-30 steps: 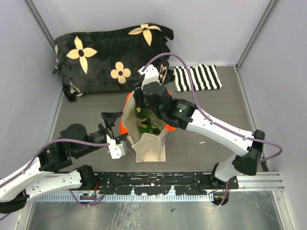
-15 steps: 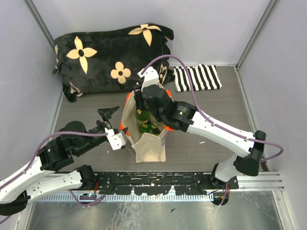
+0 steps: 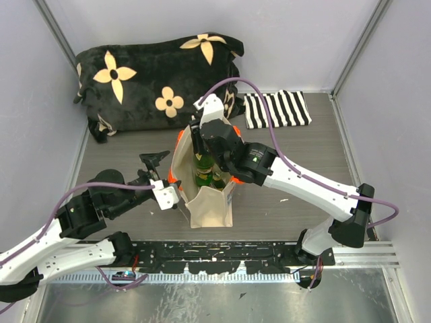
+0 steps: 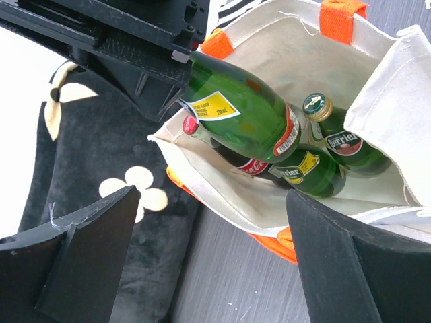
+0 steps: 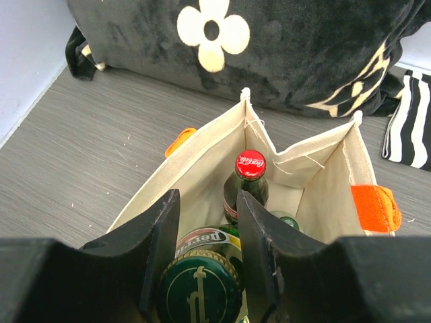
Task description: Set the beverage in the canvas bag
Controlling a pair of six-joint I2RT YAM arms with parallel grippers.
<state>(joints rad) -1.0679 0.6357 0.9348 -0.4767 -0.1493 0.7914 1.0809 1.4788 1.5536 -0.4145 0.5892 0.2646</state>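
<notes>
Holding a green bottle [image 4: 242,111] clenched by its neck, the right gripper [image 3: 196,145] hangs over the canvas bag [image 3: 210,208].
Below its fingers the bottle dips into the bag among other bottles [image 4: 316,158]; the left gripper [image 3: 161,176] hovers alongside, spread and empty.

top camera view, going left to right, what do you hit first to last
left gripper → canvas bag → striped cloth. The right gripper with its green bottle overlaps the bag, and the flowered cushion spans too wide, so both are left out.
</notes>
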